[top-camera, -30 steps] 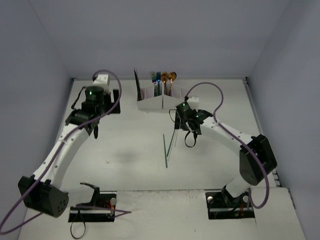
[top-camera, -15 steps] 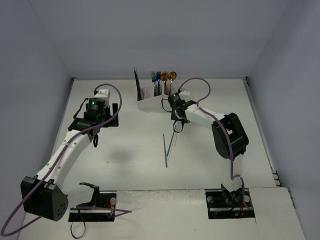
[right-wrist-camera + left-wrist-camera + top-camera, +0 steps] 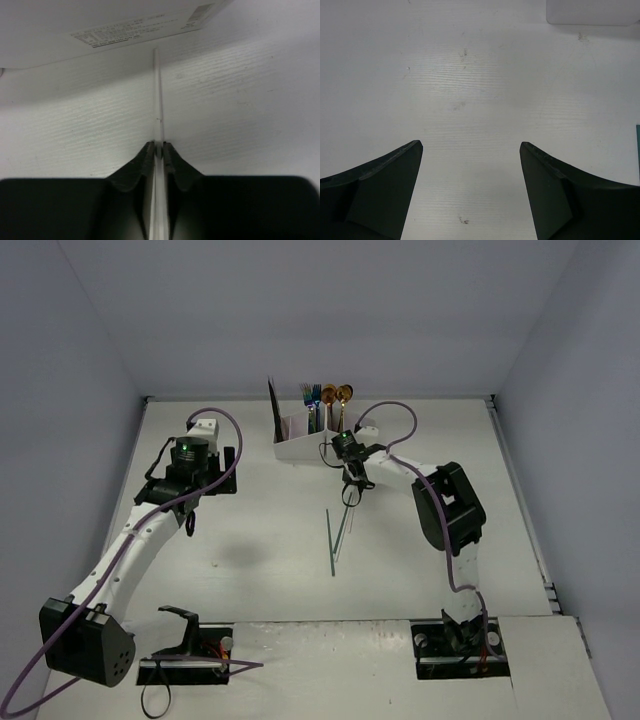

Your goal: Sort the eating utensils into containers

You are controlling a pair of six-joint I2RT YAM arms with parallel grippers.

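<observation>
**A:** What do we see from the overhead camera?

**B:** We see a white table [image 3: 260, 570] closed in on three sides by pale blue-grey walls [image 3: 300, 320]. A white rectangular organiser box with slanted dividers [image 3: 300, 448] stands near the far edge, about centre. A black utensil [image 3: 272, 400] stands upright at its left end. Beside that are blue forks [image 3: 312, 394], then copper and gold spoons [image 3: 338, 393]. The right gripper [image 3: 352, 492] sits just in front of the box, at the far end of a thin teal chopstick [image 3: 345, 530]. A second dark chopstick [image 3: 330, 540] lies just beside the first, and the two draw together toward the near end. The left gripper [image 3: 189, 515] hangs over the left side of the table. A broad band of table surface separates it from both chopsticks.

**A:** And from our left wrist?

**B:** The left gripper [image 3: 470, 145] is spread wide and holds nothing. Its dark fingers [image 3: 380, 190] frame white table surface. A pale rectangular corner [image 3: 592, 12] shows at the top right edge of the view, and we cannot tell what it is.

**A:** And from our right wrist?

**B:** The right gripper [image 3: 158, 149] is pinched narrow around a thin white chopstick [image 3: 158, 95]. The chopstick runs straight ahead along the table. Its far tip reaches the foot of the organiser box wall [image 3: 100, 20], which carries a printed label. We cannot tell whether the tip touches the wall. Table surface shows on both sides of the chopstick.
</observation>
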